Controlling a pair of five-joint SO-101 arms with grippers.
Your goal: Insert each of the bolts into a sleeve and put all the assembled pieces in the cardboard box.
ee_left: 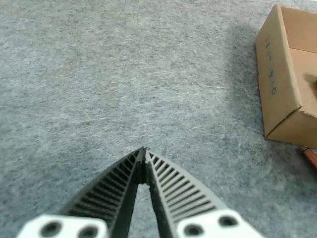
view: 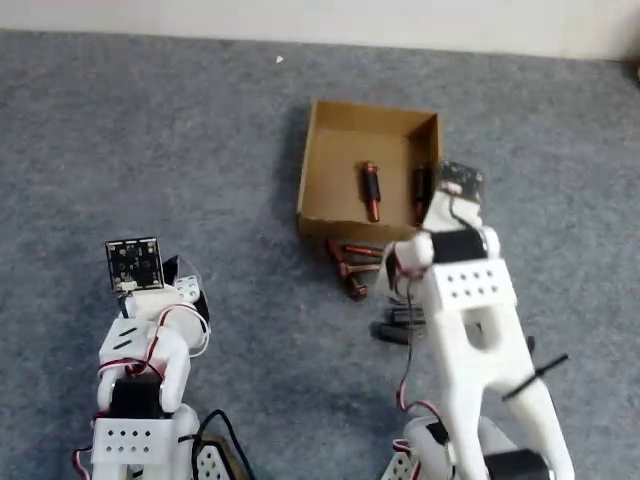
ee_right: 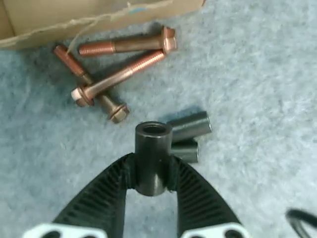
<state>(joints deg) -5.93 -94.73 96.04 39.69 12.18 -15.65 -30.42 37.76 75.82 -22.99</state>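
Observation:
My right gripper is shut on an upright black sleeve, held just above the carpet. Two more black sleeves lie side by side right beyond it. Three copper bolts lie crossed in a loose pile between the sleeves and the cardboard box. In the high view the box holds two assembled pieces, with the bolts just outside its near wall. My left gripper is shut with nothing in it, low over bare carpet to the left of the box.
Grey carpet covers the whole work surface. The right arm stretches over the area near the sleeves. The left arm sits at the near left. One bolt tip pokes out beside the box's corner.

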